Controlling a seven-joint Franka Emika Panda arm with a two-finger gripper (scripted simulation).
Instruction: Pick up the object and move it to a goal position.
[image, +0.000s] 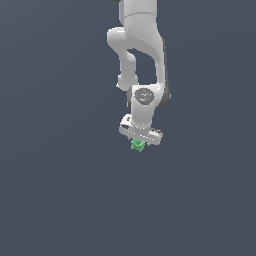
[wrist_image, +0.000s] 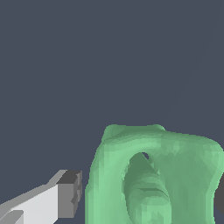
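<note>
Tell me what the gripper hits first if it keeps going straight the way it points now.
The green block: it sits right at the gripper tips, between the fingers in the wrist view. Whether the pads already touch it is unclear. Beyond it, only plain grey background shows.

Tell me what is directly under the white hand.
Directly under the hand sits the green knobbly block, its top tucked up between the fingers. The wrist view shows one finger beside it with a gap. Beneath the block only plain grey shows.
</note>
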